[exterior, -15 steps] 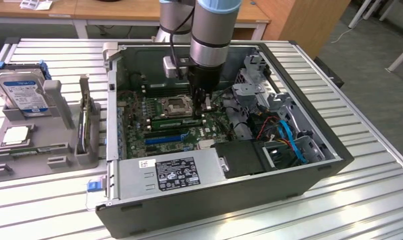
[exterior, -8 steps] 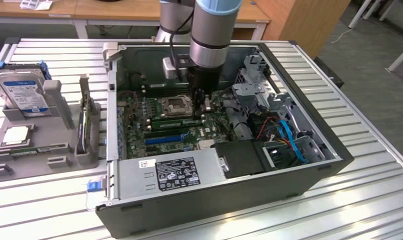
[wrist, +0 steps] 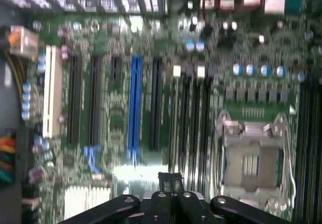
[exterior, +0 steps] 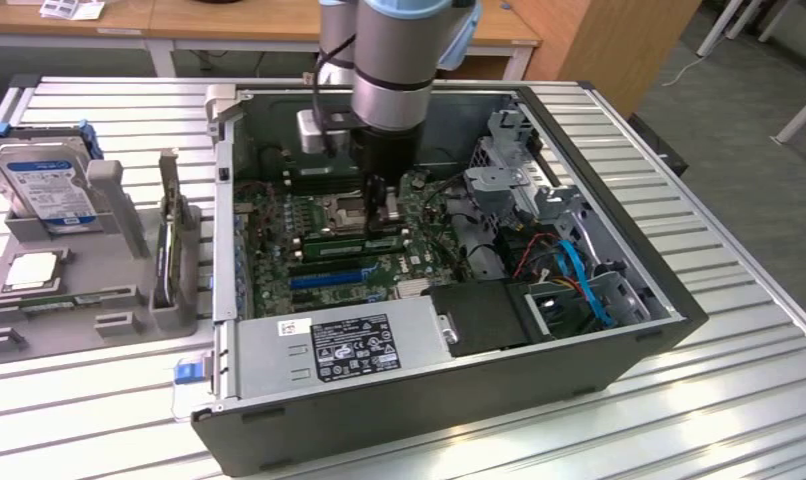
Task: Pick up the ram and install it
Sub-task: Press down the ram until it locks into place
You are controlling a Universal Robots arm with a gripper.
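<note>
1. One claw (wrist: 171, 183) hangs low inside the open computer case (exterior: 617, 350), pinched shut just above the motherboard (wrist: 115, 108).
2. Nothing sits between its fingers.
3. Green ram (exterior: 354, 242) lies in a slot beside the claw, apparently seated.
4. Install looks nearly finished.

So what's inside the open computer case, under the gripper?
Inside the case: the motherboard with long slots, an empty processor socket and cables. The shut gripper hangs just above it; the arm covers the board's rear.
</note>
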